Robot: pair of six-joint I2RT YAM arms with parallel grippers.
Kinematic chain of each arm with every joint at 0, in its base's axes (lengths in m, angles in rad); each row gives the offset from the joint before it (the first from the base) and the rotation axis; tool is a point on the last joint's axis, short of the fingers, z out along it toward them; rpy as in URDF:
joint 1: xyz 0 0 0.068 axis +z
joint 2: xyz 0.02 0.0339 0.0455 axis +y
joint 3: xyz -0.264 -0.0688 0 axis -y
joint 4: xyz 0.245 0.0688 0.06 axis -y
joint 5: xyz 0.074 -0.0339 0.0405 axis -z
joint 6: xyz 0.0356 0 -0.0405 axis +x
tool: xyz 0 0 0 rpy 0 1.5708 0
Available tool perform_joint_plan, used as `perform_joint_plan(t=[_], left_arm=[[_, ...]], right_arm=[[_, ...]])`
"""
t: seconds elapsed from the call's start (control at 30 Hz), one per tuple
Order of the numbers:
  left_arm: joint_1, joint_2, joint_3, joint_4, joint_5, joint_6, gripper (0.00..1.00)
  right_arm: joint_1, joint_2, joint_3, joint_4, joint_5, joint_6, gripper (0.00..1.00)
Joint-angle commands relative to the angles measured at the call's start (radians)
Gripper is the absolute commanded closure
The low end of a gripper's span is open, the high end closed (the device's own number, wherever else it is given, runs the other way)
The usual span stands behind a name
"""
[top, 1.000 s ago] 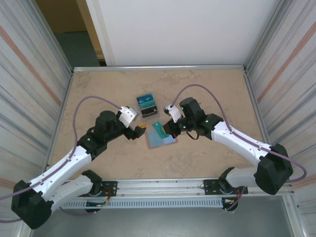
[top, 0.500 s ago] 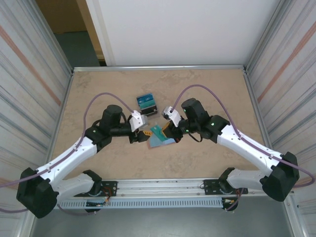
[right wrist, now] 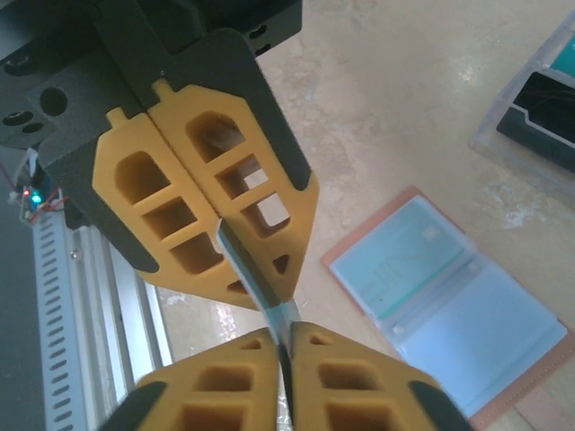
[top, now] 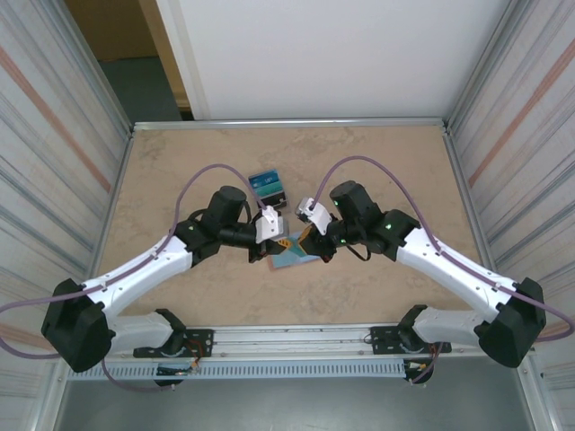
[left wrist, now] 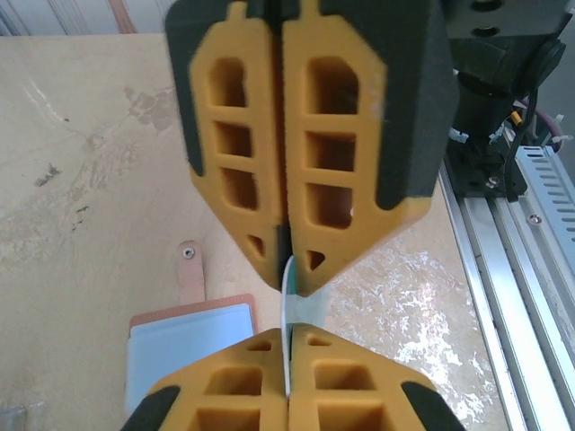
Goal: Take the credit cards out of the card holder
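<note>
The card holder (top: 295, 261) lies open on the table, salmon-pink with light blue lining; it also shows in the left wrist view (left wrist: 187, 348) and the right wrist view (right wrist: 449, 305). Just above it, one teal credit card (top: 287, 242) is pinched from both sides. My left gripper (top: 276, 244) is shut on one end of the card (left wrist: 292, 285), its fingertips (left wrist: 289, 334) meeting the other gripper's tips. My right gripper (top: 305, 241) still has its fingers closed round the other end (right wrist: 280, 314), tips (right wrist: 286, 334) nearly together. The holder's pockets look see-through; any further cards inside I cannot make out.
A dark boxy stand (top: 267, 189) with blue-teal cards sits just behind the two grippers, also at the right wrist view's upper right (right wrist: 539, 99). The holder's pink tab (left wrist: 189, 269) lies flat on the table. A metal rail (left wrist: 517, 269) runs along the near edge.
My left arm has swung right, up to the right gripper, and its jaws have gone from open to shut on the card. The right gripper has shifted slightly toward the near edge over the holder.
</note>
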State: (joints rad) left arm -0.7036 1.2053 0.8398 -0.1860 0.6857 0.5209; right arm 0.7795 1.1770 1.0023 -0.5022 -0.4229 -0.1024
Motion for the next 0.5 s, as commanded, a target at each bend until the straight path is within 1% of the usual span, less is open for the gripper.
perform_joint_plan(t=[0.0,0.1,0.23,0.27,0.37,0.47], left_arm=[[-0.017,-0.016,0.019,-0.008,-0.012,0.014,1.0],[-0.017,-0.062,-0.018,0.021,-0.055,-0.008,1.0],[-0.017,-0.168,-0.113,0.128,-0.162,-0.096,1.0],[-0.017,-0.196,-0.135,0.153,-0.184,-0.123,1.0],[-0.017,-0.286,-0.212,0.249,-0.256,-0.236,1.0],[-0.016,-0.367,-0.294,0.375,-0.304,-0.38,1.0]], right_arm=[[0.007,-0.05,-0.004,0.063,0.042,0.009,0.74],[0.004,-0.093,-0.048,0.121,0.1,0.035,0.61],[-0.01,-0.178,-0.138,0.263,0.157,0.116,0.51],[-0.015,-0.195,-0.166,0.311,0.163,0.146,0.51],[-0.027,-0.266,-0.258,0.478,0.18,0.266,0.44],[-0.037,-0.284,-0.33,0.608,0.149,0.366,0.36]])
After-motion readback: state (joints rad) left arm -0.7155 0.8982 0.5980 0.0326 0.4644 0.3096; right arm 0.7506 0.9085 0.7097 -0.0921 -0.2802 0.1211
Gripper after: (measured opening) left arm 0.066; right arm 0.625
